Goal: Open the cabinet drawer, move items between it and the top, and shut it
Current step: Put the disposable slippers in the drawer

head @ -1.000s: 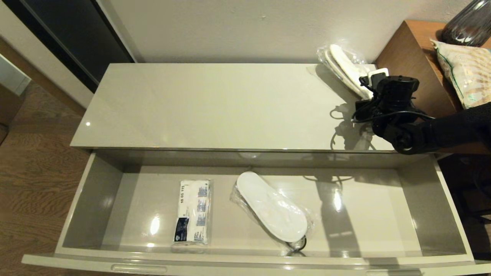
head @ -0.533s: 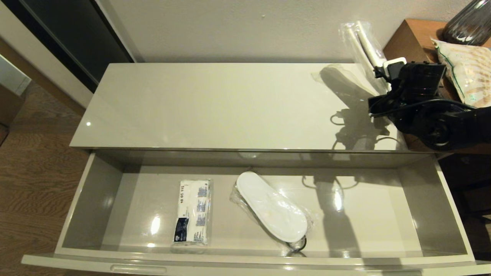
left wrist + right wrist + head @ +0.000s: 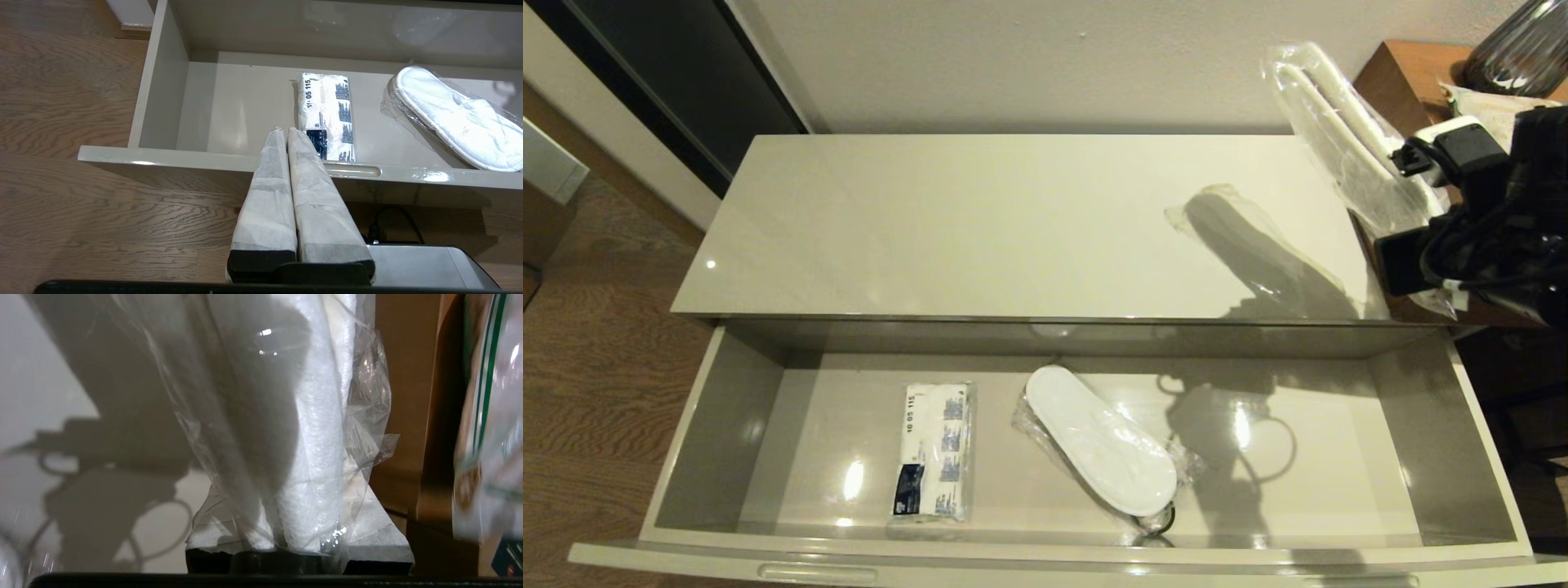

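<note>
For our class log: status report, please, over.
Right gripper shut on slipper pack, held above the top. Left gripper shut, outside open drawer. Nothing blocking.

**Slipper pack lifted off the top**

Right hand has risen and swung out past the right end of the worktop, toward the wooden side table. A second ago it was low over the back right corner. The bagged slipper pack it clamps lay flat there; now it hangs in the air, tilted up toward the wall. Its shadow has slid forward across the glossy panel.
</note>
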Robot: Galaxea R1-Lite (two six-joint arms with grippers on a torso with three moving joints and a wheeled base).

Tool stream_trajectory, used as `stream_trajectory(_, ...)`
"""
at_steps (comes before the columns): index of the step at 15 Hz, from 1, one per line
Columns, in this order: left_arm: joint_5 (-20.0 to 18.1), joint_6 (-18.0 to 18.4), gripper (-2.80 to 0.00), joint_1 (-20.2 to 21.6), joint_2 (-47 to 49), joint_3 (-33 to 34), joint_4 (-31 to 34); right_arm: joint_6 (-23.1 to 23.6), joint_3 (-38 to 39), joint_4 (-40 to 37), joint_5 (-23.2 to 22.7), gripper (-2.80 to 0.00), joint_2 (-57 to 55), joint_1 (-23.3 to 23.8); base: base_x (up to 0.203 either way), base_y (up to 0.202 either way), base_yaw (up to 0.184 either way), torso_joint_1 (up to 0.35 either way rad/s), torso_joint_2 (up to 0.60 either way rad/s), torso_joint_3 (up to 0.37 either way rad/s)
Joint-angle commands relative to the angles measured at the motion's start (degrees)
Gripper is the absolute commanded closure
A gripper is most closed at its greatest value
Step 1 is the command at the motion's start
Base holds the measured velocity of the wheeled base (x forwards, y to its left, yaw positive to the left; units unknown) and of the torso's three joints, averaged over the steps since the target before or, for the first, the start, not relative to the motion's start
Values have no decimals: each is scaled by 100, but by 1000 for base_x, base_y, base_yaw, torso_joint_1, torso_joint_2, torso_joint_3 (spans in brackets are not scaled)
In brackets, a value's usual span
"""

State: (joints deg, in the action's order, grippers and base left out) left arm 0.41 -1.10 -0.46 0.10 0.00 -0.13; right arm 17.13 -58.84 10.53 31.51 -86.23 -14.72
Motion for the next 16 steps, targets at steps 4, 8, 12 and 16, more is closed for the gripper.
stream_trajectory(4, 3, -5, 0, 2, -1, 0, -4, 169, 1437, -1312, -305, 0, 1706, -212, 0, 0, 0, 0, 0, 0)
stream_trajectory(8, 0, -5, 0, 2, -1, 0, -4, 347, 2466, -1755, -700, 0, 2036, -215, 0, 0, 0, 0, 0, 0)
stream_trajectory(12, 3, -5, 0, 2, -1, 0, -4, 342, 3774, -1719, -813, 0, 1964, -215, 0, 0, 0, 0, 0, 0)
stream_trajectory(16, 3, -5, 0, 2, -1, 0, -4, 225, 4198, -1485, -1201, 0, 1238, -202, 0, 0, 0, 0, 0, 0)
